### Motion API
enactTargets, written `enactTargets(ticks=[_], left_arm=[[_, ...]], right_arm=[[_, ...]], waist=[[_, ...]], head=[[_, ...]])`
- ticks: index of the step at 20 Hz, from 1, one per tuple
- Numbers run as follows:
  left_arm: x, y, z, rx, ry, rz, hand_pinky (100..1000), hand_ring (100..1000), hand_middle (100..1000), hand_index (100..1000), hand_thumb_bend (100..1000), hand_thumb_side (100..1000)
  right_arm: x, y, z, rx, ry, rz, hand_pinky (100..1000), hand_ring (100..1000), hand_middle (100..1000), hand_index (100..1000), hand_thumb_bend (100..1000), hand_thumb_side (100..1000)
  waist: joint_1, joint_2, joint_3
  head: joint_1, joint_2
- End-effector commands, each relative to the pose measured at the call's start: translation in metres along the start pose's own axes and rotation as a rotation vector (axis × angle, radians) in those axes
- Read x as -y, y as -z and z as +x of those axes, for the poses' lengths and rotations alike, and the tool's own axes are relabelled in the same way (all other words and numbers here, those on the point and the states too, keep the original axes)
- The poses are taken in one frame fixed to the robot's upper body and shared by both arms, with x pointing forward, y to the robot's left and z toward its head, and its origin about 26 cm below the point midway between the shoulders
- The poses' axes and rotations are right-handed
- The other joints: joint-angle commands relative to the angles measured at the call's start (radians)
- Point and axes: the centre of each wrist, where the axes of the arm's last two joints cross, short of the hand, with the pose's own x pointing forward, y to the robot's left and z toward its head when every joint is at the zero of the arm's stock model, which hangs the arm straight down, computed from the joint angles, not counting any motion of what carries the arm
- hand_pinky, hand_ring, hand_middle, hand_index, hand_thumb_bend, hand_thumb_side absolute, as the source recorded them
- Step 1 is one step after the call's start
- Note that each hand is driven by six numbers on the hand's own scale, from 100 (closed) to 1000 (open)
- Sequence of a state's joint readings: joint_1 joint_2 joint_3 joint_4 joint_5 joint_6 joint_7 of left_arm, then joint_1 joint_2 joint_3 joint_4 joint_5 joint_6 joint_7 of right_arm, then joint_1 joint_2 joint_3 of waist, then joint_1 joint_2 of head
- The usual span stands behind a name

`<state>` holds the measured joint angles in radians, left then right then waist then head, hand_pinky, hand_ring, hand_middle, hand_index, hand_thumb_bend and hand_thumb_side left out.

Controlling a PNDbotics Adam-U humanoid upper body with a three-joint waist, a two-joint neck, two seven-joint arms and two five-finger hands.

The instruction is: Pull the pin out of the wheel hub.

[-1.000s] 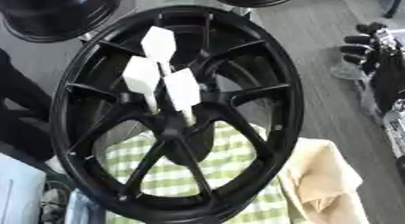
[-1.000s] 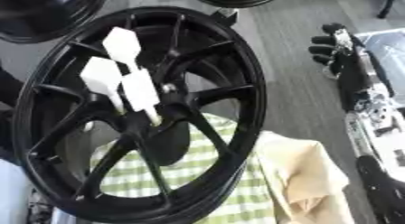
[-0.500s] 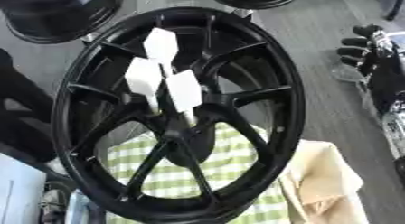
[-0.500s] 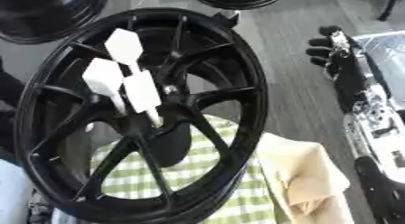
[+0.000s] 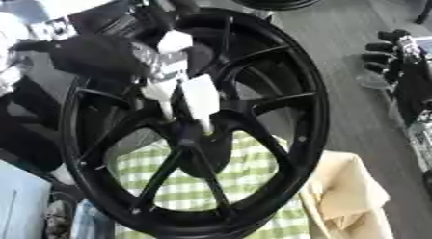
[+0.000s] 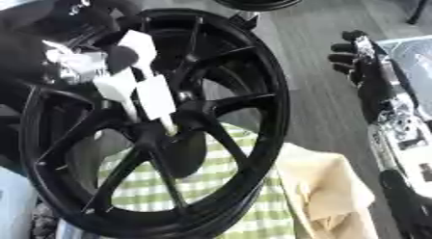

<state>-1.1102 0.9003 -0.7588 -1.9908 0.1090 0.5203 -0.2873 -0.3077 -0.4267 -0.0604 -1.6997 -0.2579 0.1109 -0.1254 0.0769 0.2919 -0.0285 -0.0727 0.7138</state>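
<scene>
Black wheel hub (image 5: 287,117) lies flat w/ white pins (image 5: 200,96) stuck in its center, left hand (image 5: 101,55) up against them but can't tell its fingers, right hand (image 6: 358,59) idle at right, fingers relaxed, holding nothing.

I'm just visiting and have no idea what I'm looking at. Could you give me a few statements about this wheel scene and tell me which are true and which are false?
1. The wheel hub is black. True.
2. White pins stand at its centre. True.
3. The left hand is far from the pins. False: it has reached in at the upper left, right by them.
4. The right hand grips the rim. False: it hangs apart at the right, touching nothing.
5. A red cloth lies beneath the wheel. False: the checked cloth is green and white.
</scene>
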Motion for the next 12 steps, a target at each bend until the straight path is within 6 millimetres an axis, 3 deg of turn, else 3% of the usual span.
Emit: enactTargets(ticks=[1,6,12], left_arm=[[-0.008,-0.005,0.002,-0.011,0.067,0.001,810,748,783,864,462,467],[-0.020,-0.008,-0.004,-0.041,0.146,-0.007,809,747,776,858,497,369],[-0.030,-0.011,-0.030,-0.142,0.197,-0.039,804,743,767,842,507,349]], right_arm=[[0.004,0.003,0.009,0.028,-0.025,0.001,840,768,710,854,100,836],[0.004,0.002,0.008,0.021,-0.031,0.005,841,768,710,853,100,839],[0.005,0.002,0.008,0.021,-0.033,0.005,841,768,711,853,100,839]], waist=[[-0.003,-0.021,-0.001],[-0.002,-0.021,0.000],[0.000,-0.021,-0.001]], head=[[0.004,-0.011],[0.006,-0.010],[0.010,-0.008]])
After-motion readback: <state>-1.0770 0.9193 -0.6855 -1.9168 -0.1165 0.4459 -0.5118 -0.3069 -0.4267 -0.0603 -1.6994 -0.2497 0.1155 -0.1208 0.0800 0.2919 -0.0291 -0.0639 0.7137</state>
